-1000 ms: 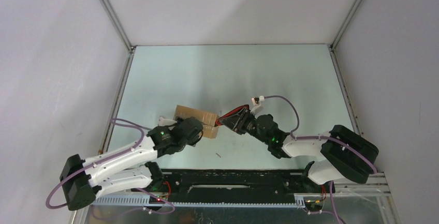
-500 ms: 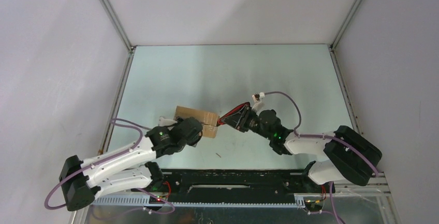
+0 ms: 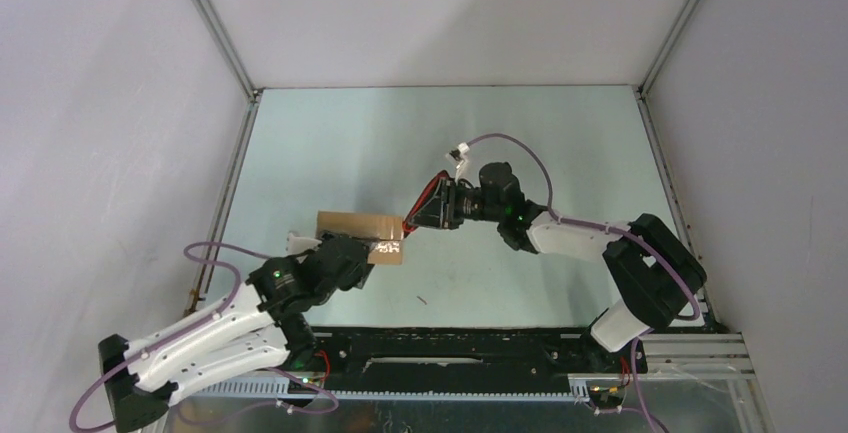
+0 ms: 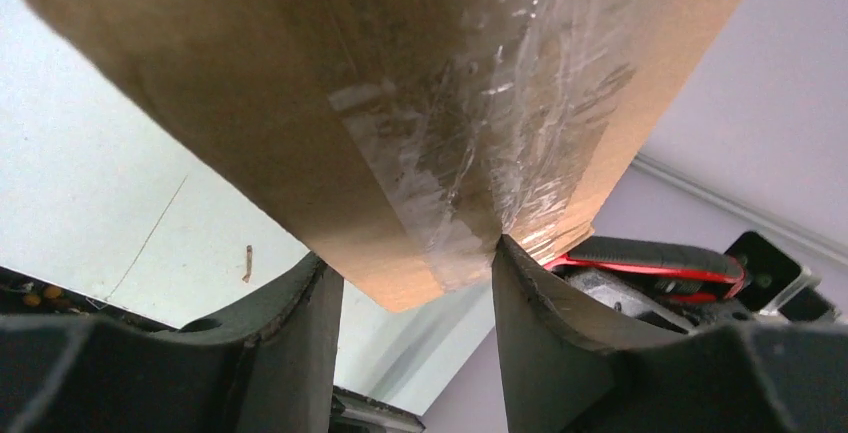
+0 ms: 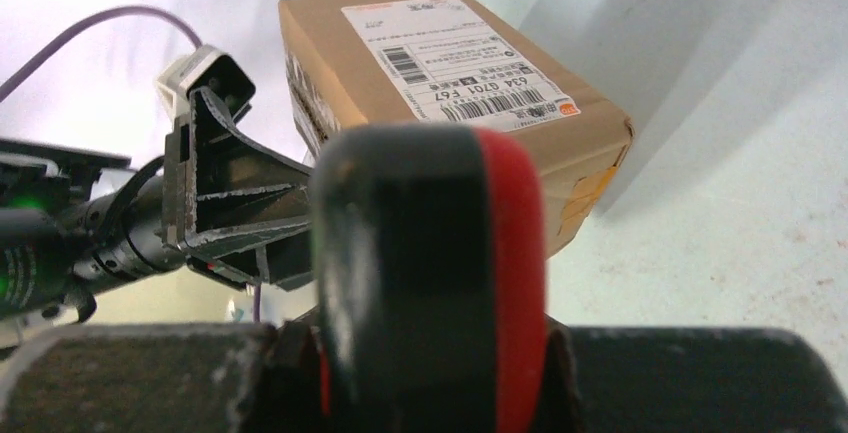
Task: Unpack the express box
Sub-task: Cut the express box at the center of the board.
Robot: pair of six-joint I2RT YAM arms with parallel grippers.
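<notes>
Pale green surface (image 3: pixel 520 143), white walls all round, and the action is left of centre. The express box (image 3: pixel 352 225) is in the left jaws, which are clamped part-way open across its near end. It looks tipped up; whether any corner rests on the surface, I can't tell. The right jaws are squeezed narrow on the red-and-black utility knife (image 3: pixel 425 211), its tip just beside the box's right end. This looks a light, stiff carton, but the clear tape (image 4: pixel 470 153) is slick. Bare cardboard on 2 opposite faces is the place to pinch, and gently, or the walls may buckle. The left wrist view gives the glossy taped seam, visible from above too. The right wrist view shows the white label (image 5: pixel 450 63), barcodes and all; the top view doesn't show it.
</notes>
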